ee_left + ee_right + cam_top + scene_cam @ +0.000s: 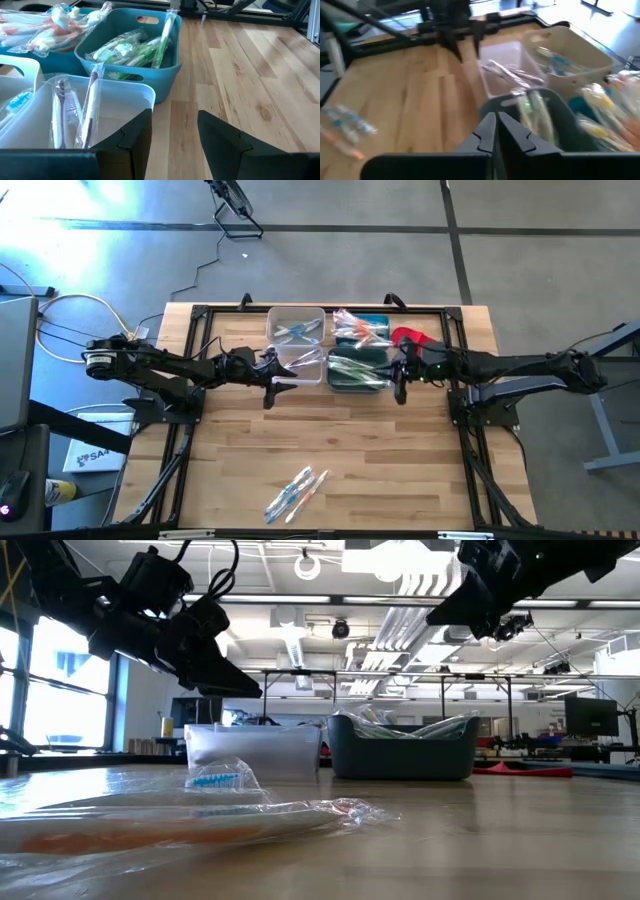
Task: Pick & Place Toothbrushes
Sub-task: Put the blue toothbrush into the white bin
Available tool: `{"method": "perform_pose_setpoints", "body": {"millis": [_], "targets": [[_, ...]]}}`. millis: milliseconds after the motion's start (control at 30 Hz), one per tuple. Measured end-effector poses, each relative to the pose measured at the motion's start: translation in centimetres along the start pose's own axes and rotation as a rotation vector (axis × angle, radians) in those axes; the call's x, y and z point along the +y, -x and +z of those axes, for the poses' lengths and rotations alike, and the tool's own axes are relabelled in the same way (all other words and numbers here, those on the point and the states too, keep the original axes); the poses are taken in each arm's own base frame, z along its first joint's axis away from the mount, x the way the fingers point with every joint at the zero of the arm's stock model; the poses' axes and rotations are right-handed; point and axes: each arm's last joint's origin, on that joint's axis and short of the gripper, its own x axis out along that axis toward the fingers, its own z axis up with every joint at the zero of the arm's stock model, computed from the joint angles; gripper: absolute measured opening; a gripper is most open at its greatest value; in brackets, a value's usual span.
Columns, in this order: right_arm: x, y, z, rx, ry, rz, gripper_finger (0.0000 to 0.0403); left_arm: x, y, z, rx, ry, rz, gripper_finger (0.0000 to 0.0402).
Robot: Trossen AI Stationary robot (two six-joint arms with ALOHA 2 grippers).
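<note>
We list: wooden slatted surface [340, 450], four bins, loose wrapped toothbrushes [297, 494]; grey concrete floor [330, 270]; left tool [272, 383] spread, right tool [400, 387] pressed together, both empty.

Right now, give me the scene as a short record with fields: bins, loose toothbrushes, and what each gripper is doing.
table: wooden top
bins: four in a block at the far middle; two clear bins on the left, two teal bins on the right, all holding wrapped toothbrushes
loose toothbrushes: small group near the front edge
red piece: beside the far teal bin
left gripper: open, empty, by the near clear bin
right gripper: shut, empty, by the near teal bin
</note>
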Motion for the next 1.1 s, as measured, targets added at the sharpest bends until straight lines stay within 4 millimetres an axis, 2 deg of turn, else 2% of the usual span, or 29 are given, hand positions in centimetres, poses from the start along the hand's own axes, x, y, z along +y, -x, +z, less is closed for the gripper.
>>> {"method": "perform_pose_setpoints", "body": {"millis": [167,333,500,733,900,1100], "targets": [[1.8,0.6,0.1,-0.03,0.106,0.106,0.0003,0.0,0.0,0.0,-0.001,0.046,0.0,0.0157],[2.7,2.0,0.2,-0.099,0.134,0.051,0.0003,-0.3,0.0,0.1,-0.008,0.044,-0.006,0.0157],[2.9,3.0,-1.1,-0.172,0.141,0.042,0.0004,-2.0,-0.2,0.1,-0.011,0.02,-0.011,0.0157],[2.4,3.6,-2.9,-0.361,0.154,0.042,0.0004,-4.5,-0.3,-0.1,0.001,0.03,0.032,0.0157],[1.9,3.5,-4.7,-0.476,0.183,0.039,0.0004,-5.9,-1.0,1.2,0.105,0.1,0.023,0.0157],[1.4,3.2,-7.0,-0.515,0.156,0.041,0.0004,-7.6,-1.2,4.2,0.334,0.102,0.112,0.0157]]}}
